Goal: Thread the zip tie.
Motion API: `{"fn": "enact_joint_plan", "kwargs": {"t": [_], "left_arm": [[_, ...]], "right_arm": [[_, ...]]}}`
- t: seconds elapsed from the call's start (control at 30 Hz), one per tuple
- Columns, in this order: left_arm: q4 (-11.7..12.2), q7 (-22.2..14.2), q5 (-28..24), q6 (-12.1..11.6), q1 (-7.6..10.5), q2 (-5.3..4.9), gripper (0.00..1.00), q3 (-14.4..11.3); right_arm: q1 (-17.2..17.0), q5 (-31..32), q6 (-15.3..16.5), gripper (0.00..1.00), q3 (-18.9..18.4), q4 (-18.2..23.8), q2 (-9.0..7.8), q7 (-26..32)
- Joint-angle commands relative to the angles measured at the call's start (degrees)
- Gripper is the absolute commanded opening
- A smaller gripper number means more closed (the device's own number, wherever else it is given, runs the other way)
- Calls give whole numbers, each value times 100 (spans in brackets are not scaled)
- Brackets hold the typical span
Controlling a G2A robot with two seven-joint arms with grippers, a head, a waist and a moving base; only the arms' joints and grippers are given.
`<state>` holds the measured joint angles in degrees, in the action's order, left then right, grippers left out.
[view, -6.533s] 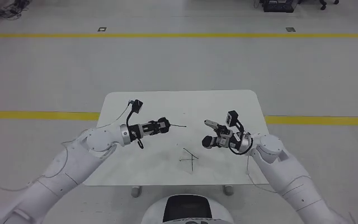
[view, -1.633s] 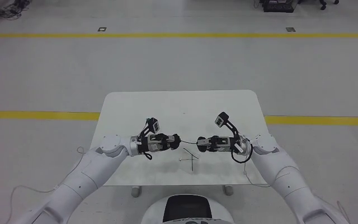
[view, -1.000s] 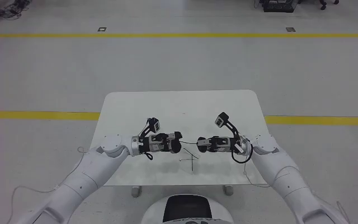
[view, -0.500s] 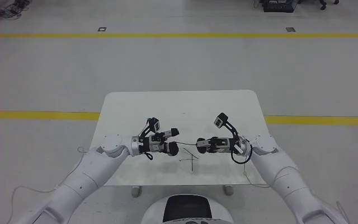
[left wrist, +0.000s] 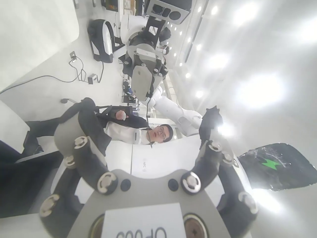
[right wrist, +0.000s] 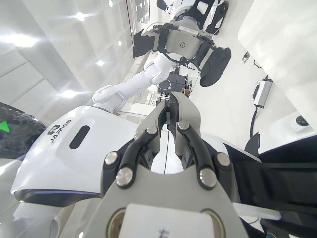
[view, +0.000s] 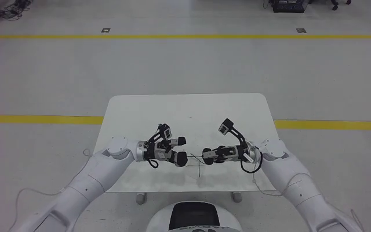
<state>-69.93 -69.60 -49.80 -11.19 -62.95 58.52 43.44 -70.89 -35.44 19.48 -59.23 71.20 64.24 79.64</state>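
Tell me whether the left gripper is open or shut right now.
Open. The left gripper shows its two fingers spread wide apart in its wrist view.

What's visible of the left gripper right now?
The left gripper has a grey metal base plate, black linkages with silver bolts and two black-covered fingers. It is wide open with nothing between the fingers. From above it hovers over the near half of the white table, pointing at the right gripper, apart from it.
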Motion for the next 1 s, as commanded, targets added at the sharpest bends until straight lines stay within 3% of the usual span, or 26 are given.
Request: {"fn": "enact_joint_plan", "kwargs": {"t": [0.0, 0.17, 0.43, 0.53, 0.97], "left_arm": [[-1, 0, -2, 1, -2, -1, 100, 2], [-1, 0, -2, 1, -2, -1, 100, 2], [-255, 677, 471, -5, -102, -10, 100, 13], [-320, 913, 502, -124, -160, -12, 100, 72], [-439, 1000, 565, -114, -246, -10, 100, 94]], "right_arm": [[6, 18, 0, 0, -9, -8, -3, 0], [6, 18, 0, 0, -9, -8, -3, 0], [-77, 118, -29, 0, 69, 136, 12, -342], [-67, 126, -2, 0, 85, 125, 18, -376], [-170, 230, -62, 0, 63, 288, 5, -687]]}}
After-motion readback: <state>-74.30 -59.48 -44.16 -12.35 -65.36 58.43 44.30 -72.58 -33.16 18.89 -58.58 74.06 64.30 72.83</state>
